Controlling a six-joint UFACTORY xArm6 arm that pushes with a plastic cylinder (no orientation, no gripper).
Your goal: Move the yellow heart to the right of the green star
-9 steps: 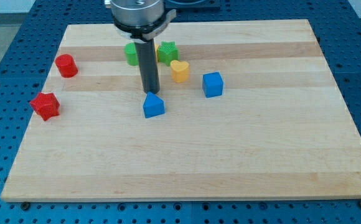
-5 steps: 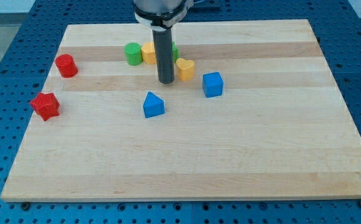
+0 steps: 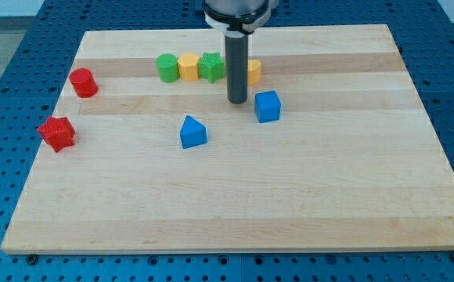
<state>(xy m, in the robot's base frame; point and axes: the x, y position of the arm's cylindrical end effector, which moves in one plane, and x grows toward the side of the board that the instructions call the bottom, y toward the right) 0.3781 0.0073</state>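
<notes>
- Since the earlier frames, shifted toward the view's right: my tip (image 3: pixel 237 102), from just above the blue triangular block to a spot just left of the blue cube; yellow heart likewise carried rightward and up, from below-right of the green star to behind the rod.
- Camera view, task things: yellow heart (image 3: pixel 254 70) mostly hidden behind the rod, only its right edge showing; sits on the right of the green star (image 3: pixel 210 66), roughly level with it, the rod standing between the two in this view. Contact between heart and star not discernible.
- Camera view, row at the view's top: green round block (image 3: pixel 167 67), then a second yellow block (image 3: pixel 188 66), then the green star, all side by side and apparently touching.
- Camera view, tip: planted on the wooden board (image 3: pixel 329 180), below the heart and just left of the blue cube (image 3: pixel 267 106), apart from it.
- No fingers on this rig; just a straight dark rod.
- Camera view, elsewhere: blue triangular block (image 3: pixel 192 131) lower left of the tip; red cylinder (image 3: pixel 83 82) and red star (image 3: pixel 57 132) far at the view's left.
</notes>
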